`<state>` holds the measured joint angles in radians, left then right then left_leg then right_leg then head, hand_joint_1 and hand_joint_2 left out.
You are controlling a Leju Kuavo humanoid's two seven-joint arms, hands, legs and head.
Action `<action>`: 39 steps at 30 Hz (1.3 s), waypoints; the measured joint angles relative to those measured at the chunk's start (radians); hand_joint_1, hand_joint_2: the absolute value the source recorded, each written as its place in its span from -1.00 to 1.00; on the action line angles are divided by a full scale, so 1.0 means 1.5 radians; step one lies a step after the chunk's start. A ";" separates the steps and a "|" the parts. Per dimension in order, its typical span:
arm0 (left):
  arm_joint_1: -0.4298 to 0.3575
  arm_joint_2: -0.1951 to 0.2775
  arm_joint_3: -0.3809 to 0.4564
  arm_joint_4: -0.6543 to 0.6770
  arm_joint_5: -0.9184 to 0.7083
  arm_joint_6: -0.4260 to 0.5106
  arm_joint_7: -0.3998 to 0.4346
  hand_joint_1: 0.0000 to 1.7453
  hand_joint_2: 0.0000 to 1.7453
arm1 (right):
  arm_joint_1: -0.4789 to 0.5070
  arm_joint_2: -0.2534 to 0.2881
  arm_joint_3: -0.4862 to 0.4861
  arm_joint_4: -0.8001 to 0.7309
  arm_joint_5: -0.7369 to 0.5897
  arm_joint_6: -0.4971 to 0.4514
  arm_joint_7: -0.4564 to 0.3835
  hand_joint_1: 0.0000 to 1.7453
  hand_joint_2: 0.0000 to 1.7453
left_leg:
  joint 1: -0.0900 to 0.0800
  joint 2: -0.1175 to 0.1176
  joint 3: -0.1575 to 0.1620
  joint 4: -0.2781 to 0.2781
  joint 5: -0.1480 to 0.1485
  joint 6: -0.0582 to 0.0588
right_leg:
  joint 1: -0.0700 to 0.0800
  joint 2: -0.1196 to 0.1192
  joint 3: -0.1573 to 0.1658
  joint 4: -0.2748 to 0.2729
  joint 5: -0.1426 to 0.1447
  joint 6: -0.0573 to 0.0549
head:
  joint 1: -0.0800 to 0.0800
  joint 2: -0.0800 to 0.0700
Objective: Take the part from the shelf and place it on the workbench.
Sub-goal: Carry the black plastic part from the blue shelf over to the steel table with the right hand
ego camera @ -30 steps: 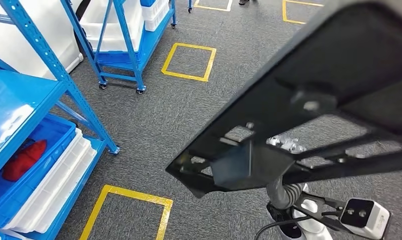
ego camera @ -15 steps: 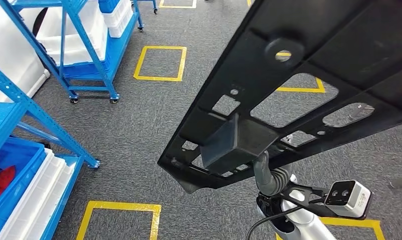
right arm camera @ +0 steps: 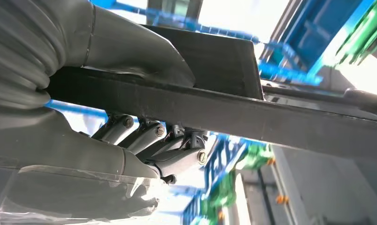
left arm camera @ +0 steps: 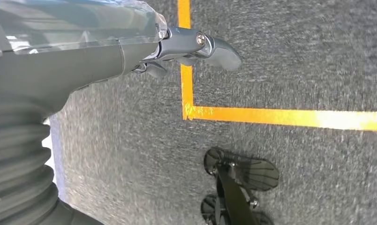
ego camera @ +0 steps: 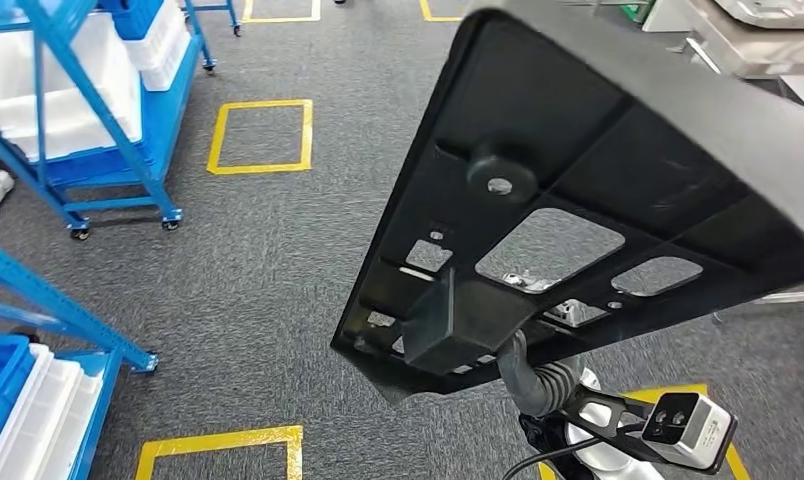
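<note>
The part (ego camera: 578,130) is a large flat black plastic panel with several cut-outs and a boxy block on its underside. It is held up close in the head view and covers the right half. My right hand (right arm camera: 144,140) grips the panel's edge (right arm camera: 271,117), thumb on one face and fingers curled under the other. My right wrist with its camera (ego camera: 683,428) shows below the panel. My left hand (left arm camera: 186,47) hangs over the carpet, thumb stretched out, holding nothing. The blue shelf (ego camera: 68,310) stands at the left. A corner of the metal workbench (ego camera: 768,40) shows at the far upper right.
A blue wheeled rack (ego camera: 128,140) with white bins stands at the back left. White and blue bins (ego camera: 28,410) lie on the shelf's bottom level. Yellow tape squares (ego camera: 261,135) mark the grey carpet, one near my feet (ego camera: 218,440).
The whole view has swung to the right: the shelves have slid to the left edge and the workbench corner has come in at the upper right. The right hand still holds the panel.
</note>
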<state>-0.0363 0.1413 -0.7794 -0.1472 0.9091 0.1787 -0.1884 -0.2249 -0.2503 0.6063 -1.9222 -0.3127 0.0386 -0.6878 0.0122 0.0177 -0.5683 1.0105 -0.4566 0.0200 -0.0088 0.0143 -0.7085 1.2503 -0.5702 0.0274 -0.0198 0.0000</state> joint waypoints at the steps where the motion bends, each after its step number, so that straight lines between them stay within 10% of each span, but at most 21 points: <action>1: 0.000 0.001 -0.001 0.000 0.000 0.000 0.000 -1.00 1.00 | 0.005 -0.001 -0.001 -0.001 0.001 0.000 0.000 1.00 1.00 | -0.001 0.008 0.000 0.000 -0.001 0.001 | -0.001 -0.003 -0.014 0.028 -0.007 0.001 | 0.000 0.000; 8: 0.003 0.004 -0.008 0.000 0.001 -0.009 -0.007 -1.00 1.00 | 0.055 -0.001 -0.037 -0.023 0.030 0.058 0.000 1.00 1.00 | -0.007 0.053 0.010 0.000 -0.010 -0.011 | 0.013 -0.063 0.085 -0.157 0.069 -0.018 | 0.000 0.000; 10: 0.002 0.004 -0.008 0.000 0.002 -0.012 -0.009 -1.00 1.00 | 0.064 0.001 -0.051 -0.025 0.035 0.074 0.000 1.00 1.00 | -0.006 0.065 0.014 0.000 -0.013 -0.018 | 0.013 -0.046 0.086 -0.161 0.072 -0.024 | 0.000 0.000; 12: 0.002 0.004 -0.009 0.000 0.001 -0.016 -0.011 -1.00 1.00 | 0.067 0.002 -0.060 -0.025 0.037 0.074 0.000 1.00 1.00 | -0.003 0.045 0.008 0.022 -0.032 -0.024 | 0.008 -0.030 0.090 -0.169 0.077 -0.032 | 0.000 0.000; 15: 0.004 0.006 -0.010 0.000 -0.001 -0.017 -0.012 -1.00 1.00 | 0.070 0.006 -0.066 -0.025 0.039 0.063 0.000 1.00 1.00 | -0.001 -0.001 -0.047 0.145 -0.094 -0.028 | 0.006 -0.005 0.091 -0.171 0.080 -0.038 | 0.000 0.000; 17: 0.005 0.006 -0.011 0.000 -0.002 -0.017 -0.012 -1.00 1.00 | 0.074 0.006 -0.066 -0.025 0.041 0.060 0.000 1.00 1.00 | 0.000 -0.006 -0.073 0.193 -0.102 -0.031 | 0.006 0.013 0.091 -0.169 0.080 -0.038 | 0.000 0.000; 21: 0.005 0.007 -0.011 0.000 -0.002 -0.017 -0.012 -1.00 1.00 | 0.077 0.006 -0.066 -0.025 0.042 0.059 0.000 1.00 1.00 | 0.007 -0.037 -0.013 0.050 -0.021 -0.032 | 0.003 0.049 0.090 -0.157 0.073 -0.029 | 0.000 0.000; 25: 0.002 0.008 -0.011 0.000 -0.002 -0.017 -0.011 -1.00 1.00 | 0.080 0.006 -0.067 -0.027 0.043 0.059 0.000 1.00 1.00 | 0.005 -0.046 0.004 0.010 -0.012 -0.021 | 0.000 0.075 0.078 -0.152 0.075 -0.012 | 0.000 0.000; 28: -0.001 0.009 -0.011 0.000 -0.002 -0.018 -0.012 -1.00 1.00 | 0.081 0.006 -0.068 -0.030 0.043 0.059 0.000 1.00 1.00 | 0.005 -0.024 0.007 0.001 -0.007 -0.007 | 0.001 0.034 0.059 -0.114 0.051 -0.003 | 0.000 0.000; 32: 0.002 0.009 -0.011 0.000 -0.002 -0.019 -0.012 -1.00 1.00 | 0.090 0.007 -0.069 -0.033 0.049 0.064 0.000 1.00 1.00 | 0.000 0.007 0.008 0.000 -0.009 -0.001 | -0.002 -0.005 -0.016 0.036 -0.009 0.003 | 0.000 0.000; 36: 0.003 0.008 -0.011 0.000 0.002 -0.019 -0.013 -1.00 1.00 | 0.097 0.010 -0.071 -0.038 0.060 0.077 0.000 1.00 1.00 | -0.002 0.034 0.014 0.000 -0.015 -0.005 | 0.003 -0.033 0.049 -0.091 0.060 -0.006 | 0.000 0.000; 39: 0.002 0.007 -0.011 0.000 0.004 -0.018 -0.012 -1.00 1.00 | 0.095 0.018 -0.070 -0.042 0.062 0.082 0.000 1.00 1.00 | -0.005 0.051 0.019 0.000 -0.019 -0.015 | 0.013 -0.051 0.079 -0.153 0.073 -0.017 | 0.000 0.000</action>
<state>-0.0333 0.1513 -0.7965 -0.1476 0.9157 0.1515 -0.2069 -0.0828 -0.2233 0.5012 -1.9846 -0.2204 0.1613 -0.6878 0.0052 0.0936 -0.5394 1.0097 -0.4858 -0.0024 0.0102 -0.0625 -0.5902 1.0202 -0.4602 0.0015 -0.0198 0.0000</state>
